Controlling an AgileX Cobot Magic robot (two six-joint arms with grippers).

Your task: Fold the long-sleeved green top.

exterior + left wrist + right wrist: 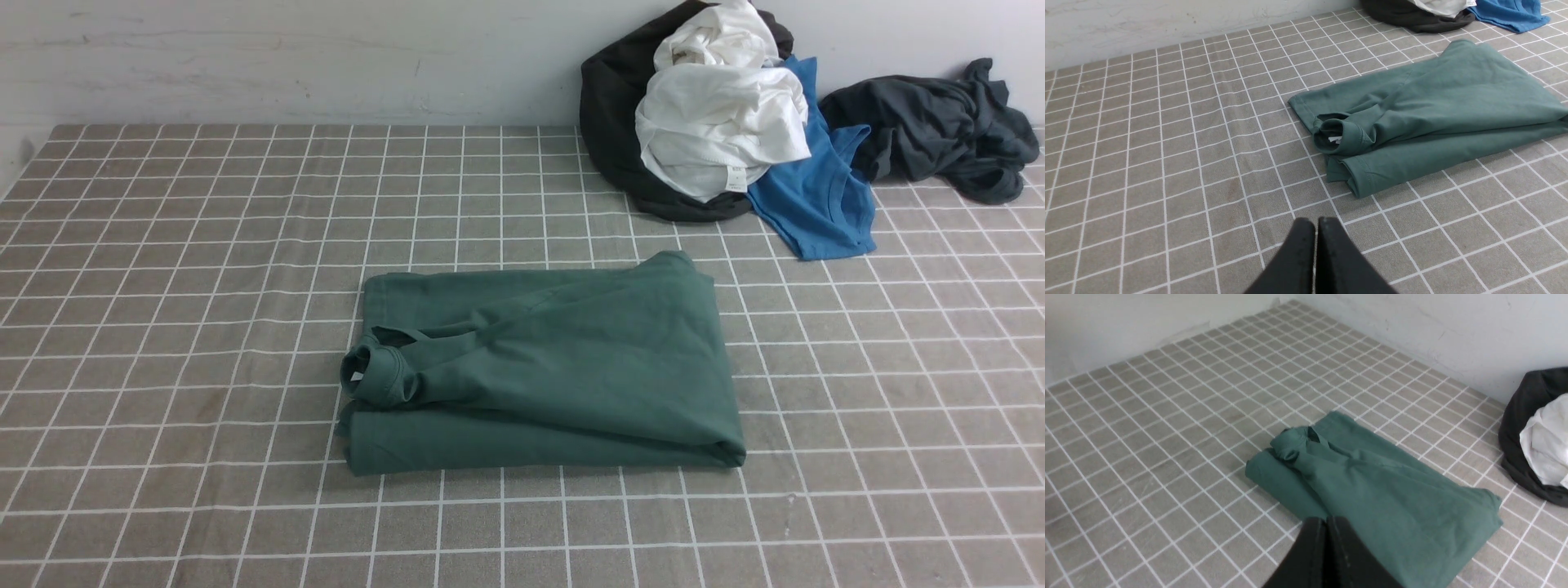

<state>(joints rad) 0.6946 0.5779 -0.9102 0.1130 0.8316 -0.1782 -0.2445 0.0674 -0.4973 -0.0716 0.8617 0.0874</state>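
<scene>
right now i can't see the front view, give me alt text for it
A dark green long-sleeved top lies loosely folded on a white-gridded grey surface. Beyond it, to the right, are black, white, blue and charcoal garments.

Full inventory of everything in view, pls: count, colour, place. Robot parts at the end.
large cotton long-sleeved top: 1, dark green, folded together mid-table
crumpled black cloth: 1, black, far edge, under the white cloth
crumpled white cloth with tag: at least 1 (may be more), white, on the black cloth
crumpled fabric garment: 1, bright blue, right of the white cloth
bunched fabric garment: 1, dark charcoal grey, far right
table with grid-lined surface: 1, grey-brown with white lines, under everything
plain wall: 1, off-white, behind the table
left claw: 1, dark, shut, left wrist view
right claw: 1, dark, shut, right wrist view
</scene>
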